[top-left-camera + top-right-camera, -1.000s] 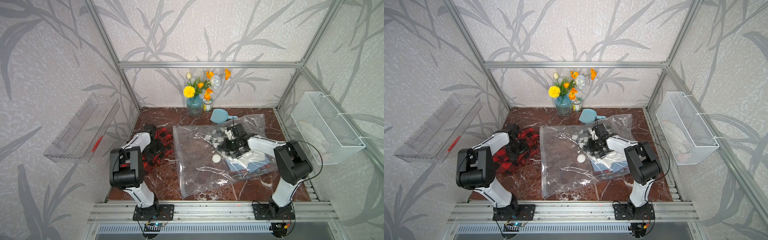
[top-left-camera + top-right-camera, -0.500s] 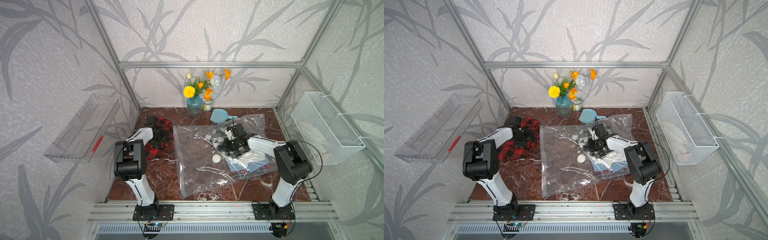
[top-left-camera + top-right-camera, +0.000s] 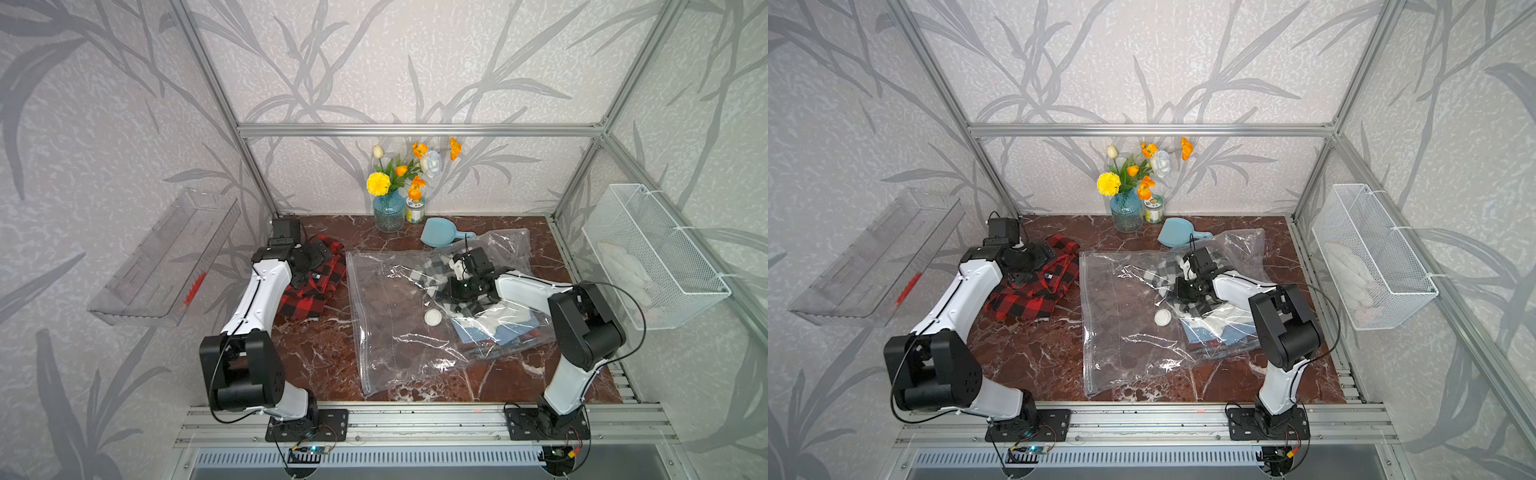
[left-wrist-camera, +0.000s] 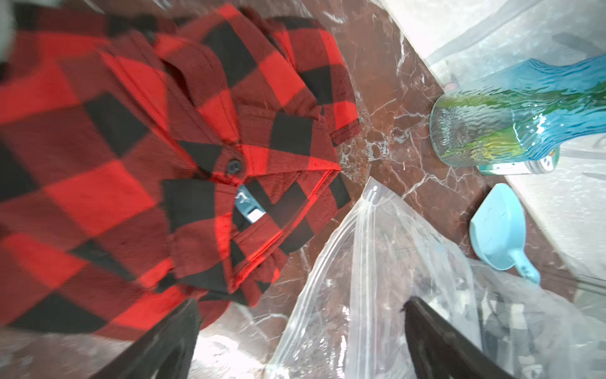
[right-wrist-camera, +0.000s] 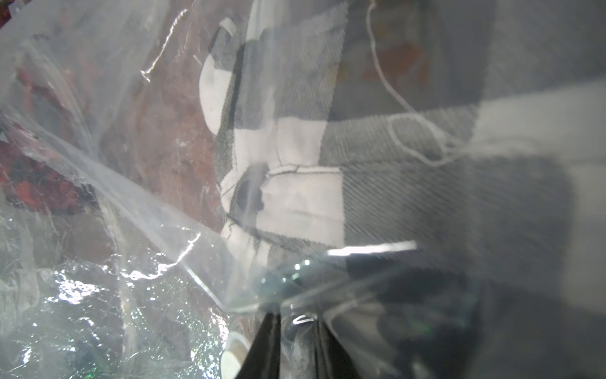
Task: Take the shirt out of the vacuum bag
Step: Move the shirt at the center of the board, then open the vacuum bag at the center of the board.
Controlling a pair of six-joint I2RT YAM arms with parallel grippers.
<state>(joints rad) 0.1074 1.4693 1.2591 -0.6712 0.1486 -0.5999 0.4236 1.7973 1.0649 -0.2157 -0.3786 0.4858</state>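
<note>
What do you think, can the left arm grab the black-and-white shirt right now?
Probably not yet. The black-and-white shirt lies inside the vacuum bag, under plastic, toward the right arm's side. The left gripper hangs open near the red shirt.

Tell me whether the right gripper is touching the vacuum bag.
Touching. The right wrist view shows the right gripper pinching a fold of the vacuum bag between its nearly closed fingertips.
</note>
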